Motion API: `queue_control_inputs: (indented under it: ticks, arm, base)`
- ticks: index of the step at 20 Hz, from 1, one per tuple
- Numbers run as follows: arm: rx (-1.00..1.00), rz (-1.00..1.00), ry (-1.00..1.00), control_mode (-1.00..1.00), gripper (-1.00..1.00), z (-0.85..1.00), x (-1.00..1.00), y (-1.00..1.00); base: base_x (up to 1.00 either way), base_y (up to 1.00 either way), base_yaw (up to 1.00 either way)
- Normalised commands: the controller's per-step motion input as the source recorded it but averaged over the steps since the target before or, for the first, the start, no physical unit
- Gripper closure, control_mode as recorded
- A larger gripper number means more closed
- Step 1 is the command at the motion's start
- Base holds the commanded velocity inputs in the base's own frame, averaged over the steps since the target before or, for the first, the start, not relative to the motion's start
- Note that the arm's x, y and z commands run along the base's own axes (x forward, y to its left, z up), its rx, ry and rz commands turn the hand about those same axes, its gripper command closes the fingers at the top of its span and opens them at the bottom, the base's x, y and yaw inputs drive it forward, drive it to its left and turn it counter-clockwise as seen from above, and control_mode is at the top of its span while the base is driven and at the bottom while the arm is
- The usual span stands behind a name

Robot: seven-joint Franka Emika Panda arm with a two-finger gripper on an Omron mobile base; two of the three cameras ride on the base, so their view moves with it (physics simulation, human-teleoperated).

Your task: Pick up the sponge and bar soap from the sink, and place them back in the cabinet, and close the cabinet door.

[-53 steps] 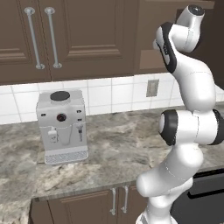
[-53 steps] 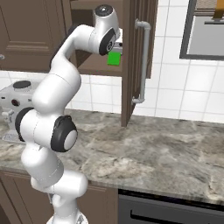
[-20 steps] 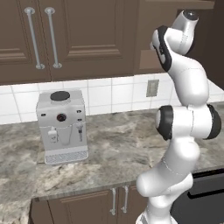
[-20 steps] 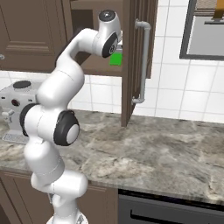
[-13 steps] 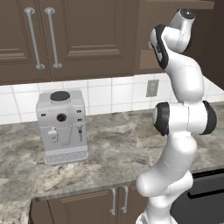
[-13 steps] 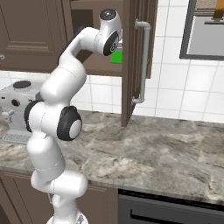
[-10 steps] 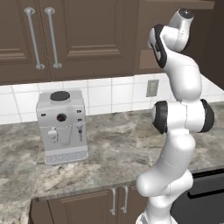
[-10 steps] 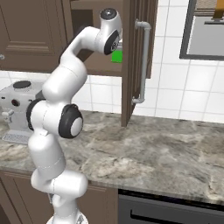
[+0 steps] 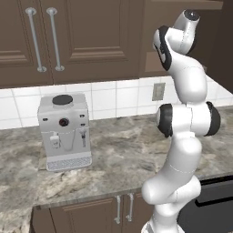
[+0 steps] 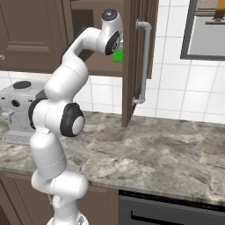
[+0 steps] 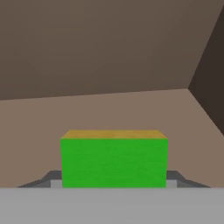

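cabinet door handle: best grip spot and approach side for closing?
Grip the cabinet door by its long vertical silver bar handle, probably near mid-height. Come from the side the handle faces, right of the open door in the right base view, pincer jaws horizontal across the bar. The bar stands off the panel on end mounts, leaving room behind it. The pincer holds the sponge.

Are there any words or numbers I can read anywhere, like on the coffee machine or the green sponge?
No readable text anywhere.
Coffee machine: knobs and a dial only, no letters.
Sponge: plain green and yellow, no label.
Cabinet door: bare wood with a silver handle.
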Motion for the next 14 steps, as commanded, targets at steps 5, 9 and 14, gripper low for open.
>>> queue_control_inputs:
  ticks: [5,9,14]
  arm:
    - [0.00,0.00,0.00,-1.00,-1.00,0.00,0.00,0.00]
    - [0.00,0.00,0.00,-1.00,-1.00,0.00,0.00,0.00]
    - [0.00,0.00,0.00,-1.00,-1.00,0.00,0.00,0.00]
  base:
    - [0.00,0.00,0.00]
    - [0.00,0.00,0.00]
    - [0.00,0.00,0.00]
